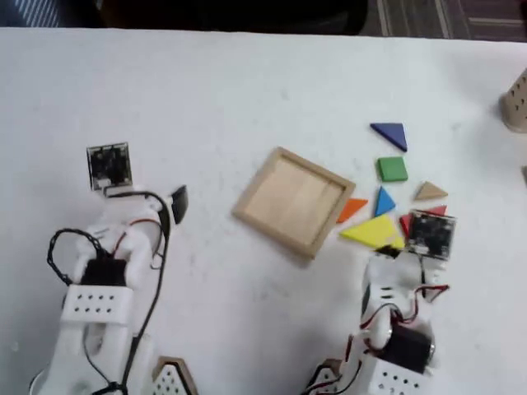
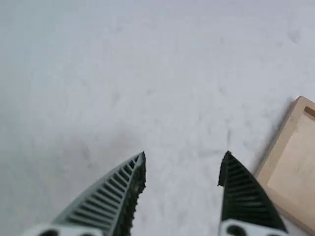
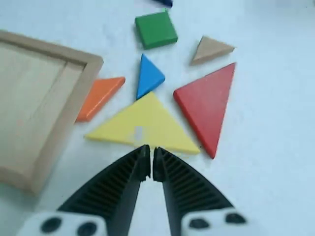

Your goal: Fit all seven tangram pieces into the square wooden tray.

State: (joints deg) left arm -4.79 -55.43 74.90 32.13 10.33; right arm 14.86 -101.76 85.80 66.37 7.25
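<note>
Wooden square tray: lies empty and skewed near the middle of the white table; all seven pieces lie loose beside it, on the right arm's side.
Yellow large wooden triangle: flat on the table just ahead of the right gripper's tips, between the tray and the red large wooden triangle, which it nearly touches at one corner.
Neighbours: a small light-blue wooden triangle sits at the yellow apex and an orange slanted wooden piece is against the tray's rim.
Farther out: the green wooden square, tan small wooden triangle and dark-blue wooden triangle.
Right gripper: jaws pressed together, carrying nothing, low at the yellow triangle's long edge.
Left gripper: jaws spread wide, empty, over bare table with the tray's corner alongside.
Step in hand: from where I stand, the first pick, most likely the yellow triangle.
Doing it well: I'd say the jaws must part first, then straddle the piece across a narrow part and press right down to the table, since it is thin.
Watch for: nudging the red or light-blue piece, both crowded close.
</note>
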